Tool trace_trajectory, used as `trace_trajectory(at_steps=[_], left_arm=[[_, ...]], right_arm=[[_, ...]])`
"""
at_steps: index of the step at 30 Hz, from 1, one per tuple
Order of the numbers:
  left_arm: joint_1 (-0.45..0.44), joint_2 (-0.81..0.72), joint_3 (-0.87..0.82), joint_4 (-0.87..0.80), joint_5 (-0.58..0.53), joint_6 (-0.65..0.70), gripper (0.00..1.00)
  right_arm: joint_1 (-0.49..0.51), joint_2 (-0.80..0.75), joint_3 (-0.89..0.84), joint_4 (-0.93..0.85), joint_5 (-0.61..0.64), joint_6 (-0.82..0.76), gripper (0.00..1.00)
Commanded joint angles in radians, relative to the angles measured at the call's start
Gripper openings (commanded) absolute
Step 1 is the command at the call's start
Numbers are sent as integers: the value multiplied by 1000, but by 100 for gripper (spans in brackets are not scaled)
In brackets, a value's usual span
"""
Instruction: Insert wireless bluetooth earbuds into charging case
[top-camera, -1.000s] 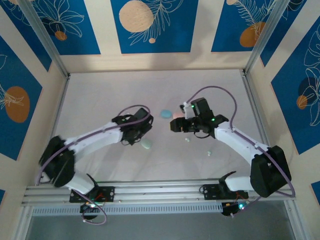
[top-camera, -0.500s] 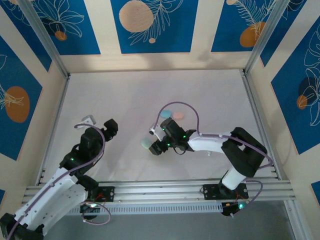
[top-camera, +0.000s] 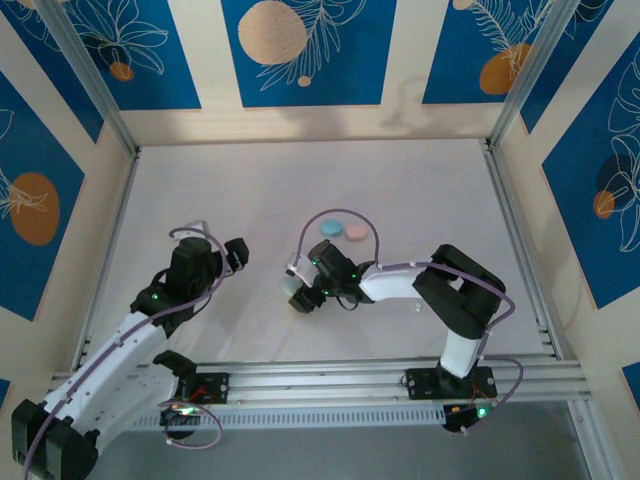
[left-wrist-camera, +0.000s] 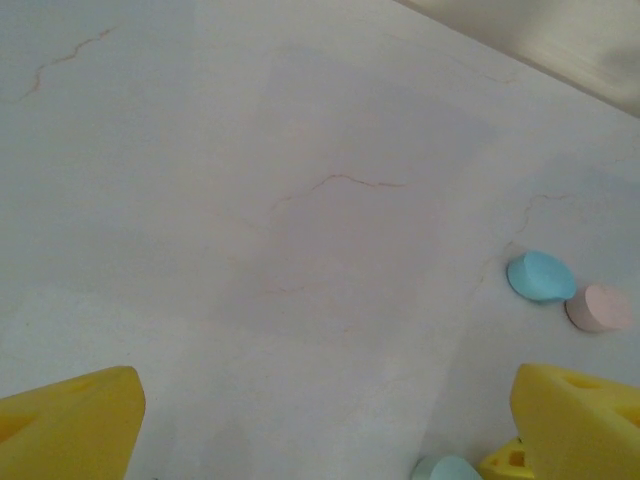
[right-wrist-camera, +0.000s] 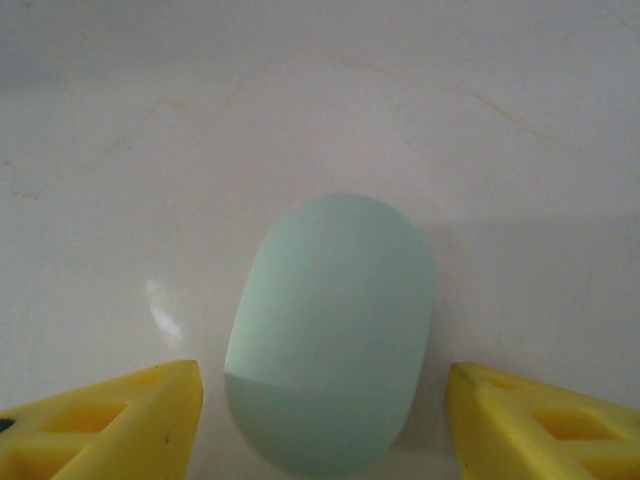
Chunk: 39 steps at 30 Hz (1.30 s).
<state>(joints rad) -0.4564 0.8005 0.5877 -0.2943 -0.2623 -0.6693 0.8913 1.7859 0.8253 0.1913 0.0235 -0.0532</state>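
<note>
1. The mint-green oval plastic charging case lies shut on the white desk, a little toward the near edge from the desk's middle.
2. The right end effector is right at it. Its yellow fingers are spread on either side, with a thin strip of desk showing on each flank, so nothing is pinched yet.
3. The case's long axis runs away from the right wrist camera, tilted slightly right. The fingers therefore face its 2 long sides and would close across the narrow width.
4. The left end effector hovers nearer the left edge, spread wide with nothing between its fingers. It is well apart from the mint case, so the right arm is plainly the nearer one.
5. A pale blue oval case and a pink oval case lie just beside each other, farther toward the far edge.
6. The tiny pastel earbuds are too small to place with confidence.
7. Closing on the case looks like the step in hand. The smooth, rounded shell may slip out if the squeeze lands off-centre.
</note>
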Motion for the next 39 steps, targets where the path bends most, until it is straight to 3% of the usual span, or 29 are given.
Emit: trace_trajectory(at_steps=[1, 10, 14, 18, 22, 26, 32, 39], left_arm=[[18, 21, 41, -6, 38, 33, 93], [30, 56, 54, -13, 94, 50, 92], [33, 80, 65, -4, 162, 81, 91], [33, 103, 94, 42, 299, 131, 91], [33, 149, 200, 69, 534, 172, 90], [31, 212, 290, 117, 742, 126, 89], [17, 300, 356, 232, 932, -13, 88], [-60, 384, 413, 198, 959, -33, 78]], right_arm=[[12, 39, 30, 27, 3, -49, 63], [15, 60, 35, 16, -15, -133, 41], [9, -6, 8, 20, -47, -163, 30], [-32, -157, -14, -17, -163, -189, 29], [-126, -338, 22, -168, -377, -263, 29], [-225, -461, 67, -299, -560, -398, 29], [-280, -520, 139, -351, -543, -493, 29], [-282, -536, 172, -304, -490, -486, 29]])
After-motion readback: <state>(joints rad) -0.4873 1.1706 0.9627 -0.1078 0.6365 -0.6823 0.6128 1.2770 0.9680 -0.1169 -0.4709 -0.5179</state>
